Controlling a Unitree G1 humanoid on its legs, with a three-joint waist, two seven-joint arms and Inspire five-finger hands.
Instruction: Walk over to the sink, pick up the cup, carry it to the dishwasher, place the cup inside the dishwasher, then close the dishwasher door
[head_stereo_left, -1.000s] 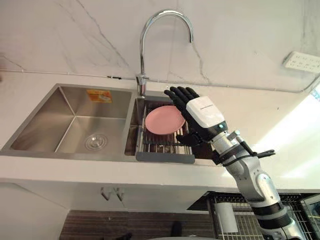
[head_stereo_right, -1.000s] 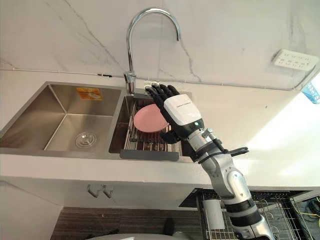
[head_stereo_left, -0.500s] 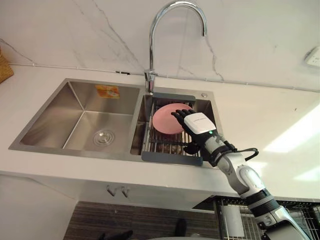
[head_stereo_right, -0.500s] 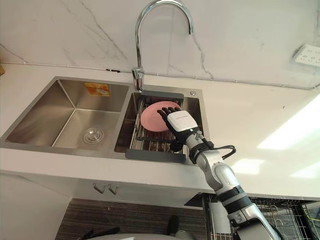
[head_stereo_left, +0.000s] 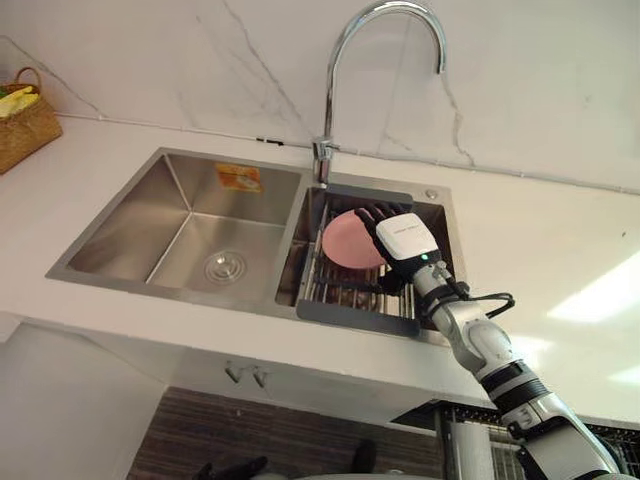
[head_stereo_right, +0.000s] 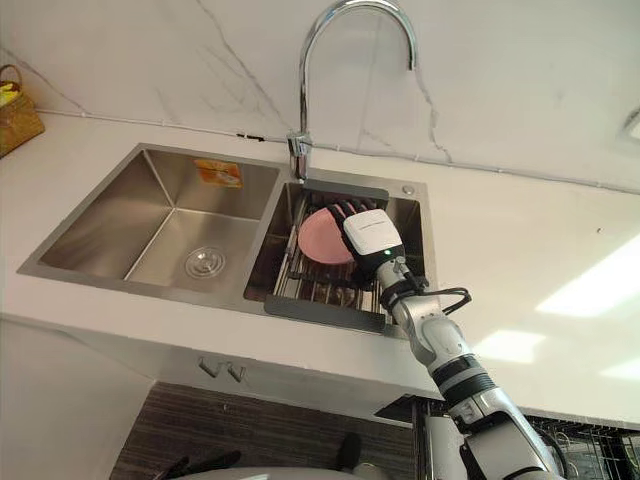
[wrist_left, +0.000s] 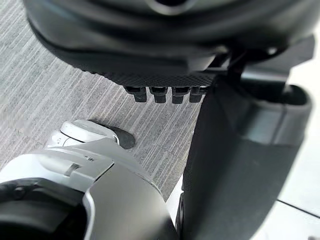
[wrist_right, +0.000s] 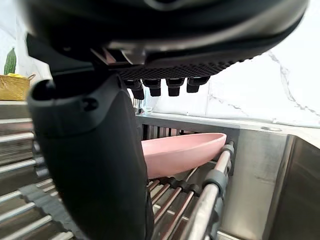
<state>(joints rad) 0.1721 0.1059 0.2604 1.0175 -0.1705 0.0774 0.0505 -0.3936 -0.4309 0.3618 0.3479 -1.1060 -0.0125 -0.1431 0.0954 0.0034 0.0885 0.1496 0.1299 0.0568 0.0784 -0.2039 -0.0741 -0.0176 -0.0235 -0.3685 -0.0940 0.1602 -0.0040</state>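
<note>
The right hand (head_stereo_left: 405, 240) reaches forward on an extended arm into the right basin of the sink (head_stereo_left: 180, 215), back upward, with fingers nearly straight and spread and the thumb below. It holds nothing. The fingers lie just over a pink plate (head_stereo_left: 345, 240) resting tilted on the rack (head_stereo_left: 340, 292). The cup's location cannot be determined. The left hand (wrist_left: 165, 50) hangs above the floor (wrist_left: 60, 90), fingers relaxed, empty.

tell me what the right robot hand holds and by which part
Nothing. The right robot hand is open above the pink plate in the sink rack, not curled round it.
</note>
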